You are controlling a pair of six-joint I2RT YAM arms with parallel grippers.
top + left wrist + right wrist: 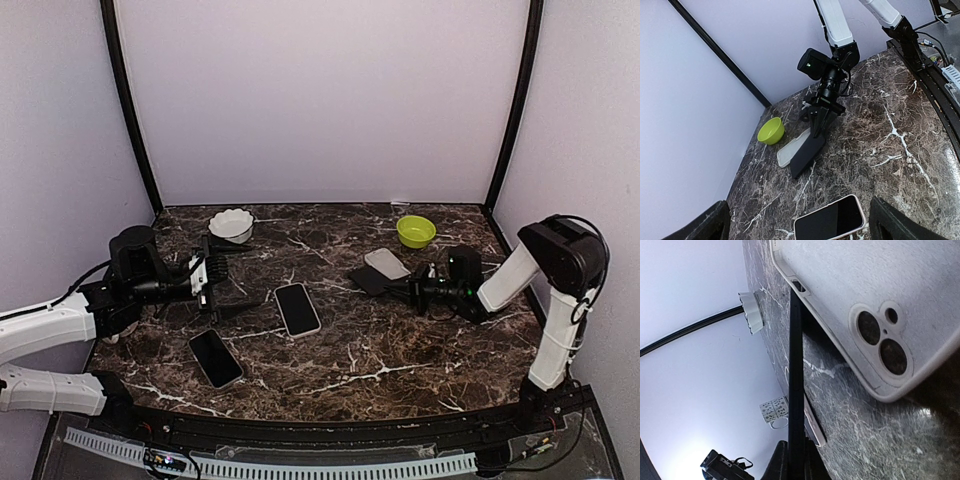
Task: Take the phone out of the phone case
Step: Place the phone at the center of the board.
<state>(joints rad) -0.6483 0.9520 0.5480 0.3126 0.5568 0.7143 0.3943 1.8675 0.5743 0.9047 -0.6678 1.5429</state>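
Top view: the right gripper (398, 287) is clamped tight on the 3 o'clock end of the dark phone (368, 280), at about 2 o'clock from table centre. The pale grey phone case (387, 263) lies against it at its 1 o'clock; touching or overlapping, cannot tell which. The left gripper (205, 278) hangs at 9 o'clock, fingers spread wide, holding nothing. A light-rimmed phone (297, 308) lies near centre and a black phone (215, 358) at 7 o'clock, both well apart from the work. Left wrist view: the dark phone slants, far end in the right jaws, near end low over the marble table (880, 150). The phone case lies flat beside it on the green bowl (771, 130) side. Right wrist view: the dark phone is seen edge-on, thin, pinched between the fingers at 6 o'clock; the phone case shows its camera cut-outs. Judgement: the phone looks free of the case, so the step in hand is letting go of it. Do not lift; let it down where it is, beside the case. Open the fingers here and let it lie flat. Risk: the slab pivots in a narrow end grip.
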